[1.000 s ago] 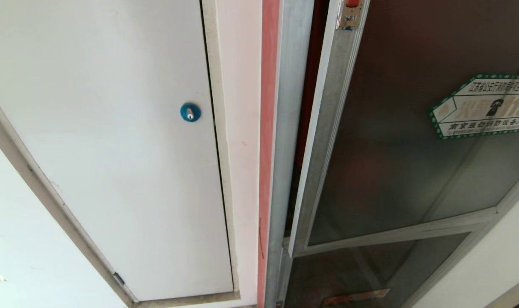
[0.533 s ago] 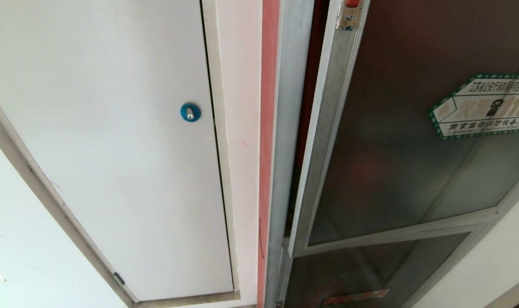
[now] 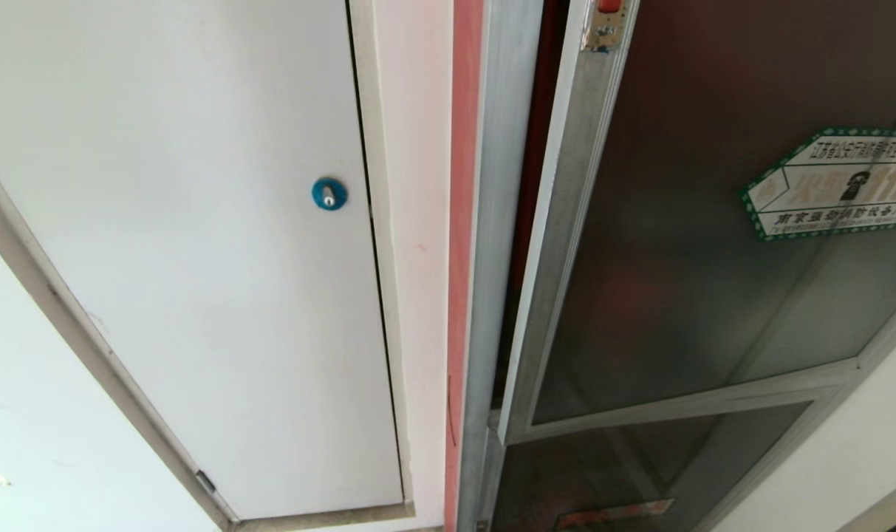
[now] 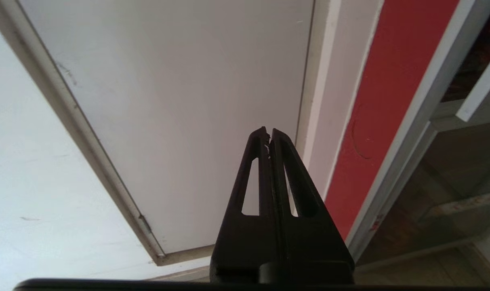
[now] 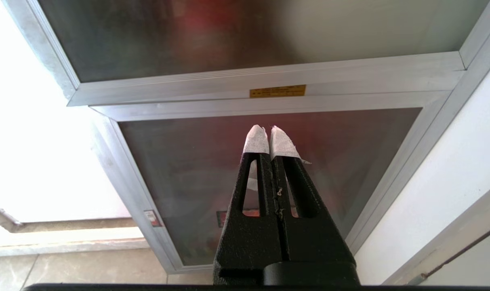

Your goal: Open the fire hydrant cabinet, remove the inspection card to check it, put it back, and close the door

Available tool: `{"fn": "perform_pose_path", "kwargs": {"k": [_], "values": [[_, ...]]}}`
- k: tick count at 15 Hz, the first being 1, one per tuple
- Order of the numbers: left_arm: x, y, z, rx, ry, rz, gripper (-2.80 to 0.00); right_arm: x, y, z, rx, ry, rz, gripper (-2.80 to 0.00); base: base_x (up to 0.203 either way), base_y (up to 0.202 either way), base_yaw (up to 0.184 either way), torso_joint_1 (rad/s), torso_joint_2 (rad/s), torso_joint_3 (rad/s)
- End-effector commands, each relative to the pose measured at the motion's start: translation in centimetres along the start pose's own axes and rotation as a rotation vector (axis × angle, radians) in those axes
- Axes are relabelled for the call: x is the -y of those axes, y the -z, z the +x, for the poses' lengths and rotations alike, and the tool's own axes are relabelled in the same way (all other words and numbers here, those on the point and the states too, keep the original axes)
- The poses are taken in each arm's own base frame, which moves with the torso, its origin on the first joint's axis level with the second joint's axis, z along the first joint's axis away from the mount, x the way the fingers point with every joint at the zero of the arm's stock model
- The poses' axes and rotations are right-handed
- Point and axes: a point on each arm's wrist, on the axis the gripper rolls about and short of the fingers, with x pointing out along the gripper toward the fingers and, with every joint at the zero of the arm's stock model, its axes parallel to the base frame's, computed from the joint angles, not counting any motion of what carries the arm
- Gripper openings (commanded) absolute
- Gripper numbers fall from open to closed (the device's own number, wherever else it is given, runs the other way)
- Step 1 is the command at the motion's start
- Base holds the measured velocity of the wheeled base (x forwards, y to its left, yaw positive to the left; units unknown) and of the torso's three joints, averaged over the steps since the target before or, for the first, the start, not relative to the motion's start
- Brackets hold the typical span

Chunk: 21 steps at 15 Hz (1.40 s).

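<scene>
Standing slightly ajar, the door (image 3: 699, 244) of the fire hydrant cabinet (image 3: 503, 222) shows a dark red gap along its left frame edge; green-bordered hexagonal sticker (image 3: 835, 185) on the smoky glass. White panel door (image 3: 196, 258) with blue round lock (image 3: 329, 193) to the left of the cabinet. Left gripper (image 4: 269, 131) fingers pressed together, empty, in front of the white panel near the red strip (image 4: 382, 101). Right gripper (image 5: 270, 129), white-taped tips, fingers closed and empty, in front of the lower glass panel (image 5: 188, 161). Inspection card not visible in any view
</scene>
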Motion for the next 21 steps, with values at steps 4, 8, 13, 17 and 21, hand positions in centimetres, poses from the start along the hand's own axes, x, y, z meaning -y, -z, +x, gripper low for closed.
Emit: {"fn": "perform_pose_path", "kwargs": {"k": [4, 8, 13, 17, 21], "values": [[-0.4, -5.9, 6.2, -0.183, 0.278, -0.056, -2.8, 0.0, 0.1, 0.0, -0.005, -0.001, 0.0, -2.8, 0.0, 0.0, 0.0, 0.0, 0.0, 0.0], [1.0, -9.7, 12.8, -0.226, 0.633, -0.094, -2.8, 0.0, 0.1, 0.0, -0.005, -0.001, 0.0, -2.8, 0.0, 0.0, 0.0, 0.0, 0.0, 0.0], [7.1, -12.5, 19.5, -0.275, 0.982, -0.102, -2.8, 0.0, 0.1, 0.0, -0.003, 0.0, -0.002, -2.8, 0.0, 0.0, 0.0, 0.0, 0.0, 0.0], [12.5, -12.1, 24.4, -0.26, 1.101, -0.126, -2.8, 0.0, 0.1, 0.0, -0.003, -0.001, -0.002, -2.8, 0.0, 0.0, 0.0, 0.0, 0.0, 0.0], [15.3, -12.4, 27.3, -0.229, 1.134, -0.131, -2.8, 0.0, 0.1, 0.0, -0.003, 0.0, -0.003, -2.8, 0.0, 0.0, 0.0, 0.0, 0.0, 0.0]]}}
